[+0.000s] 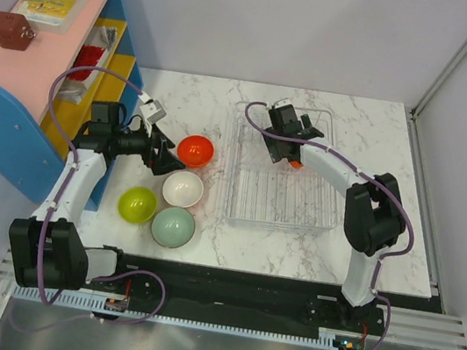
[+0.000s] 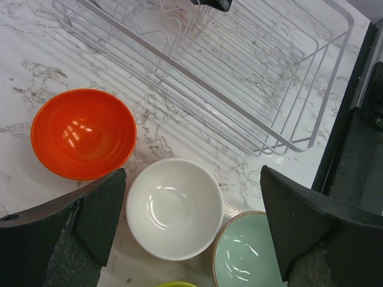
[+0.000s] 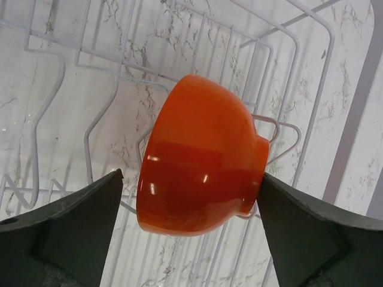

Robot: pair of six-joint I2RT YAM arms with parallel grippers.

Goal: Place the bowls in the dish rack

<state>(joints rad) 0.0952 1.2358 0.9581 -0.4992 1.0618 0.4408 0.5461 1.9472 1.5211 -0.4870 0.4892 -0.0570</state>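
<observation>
Right gripper (image 3: 190,174): jaws set wide apart, nothing clamped. A red-orange bowl (image 3: 200,156) lies between the fingers (image 3: 72,233). It rests on its side on the wire ribs of the dish rack (image 1: 282,202), rim toward one finger and foot toward the other. A narrow gap shows at the rim side. Whether the foot touches the other finger cannot be told. The bowl is glossy, darker on its lower half, with small highlights.

Left gripper (image 2: 192,172): jaws fully apart, holding nothing, poised above the tabletop (image 1: 293,248) beside the rack. The white bowl (image 2: 175,208) sits upright directly beneath the gap between its fingers. A second red-orange bowl (image 2: 84,133) stands nearby. The grey-green bowl (image 2: 248,254) touches or nearly touches the white one. The lime-yellow bowl (image 1: 137,204) sits just beside both. All four stand open side up outside the rack.
</observation>
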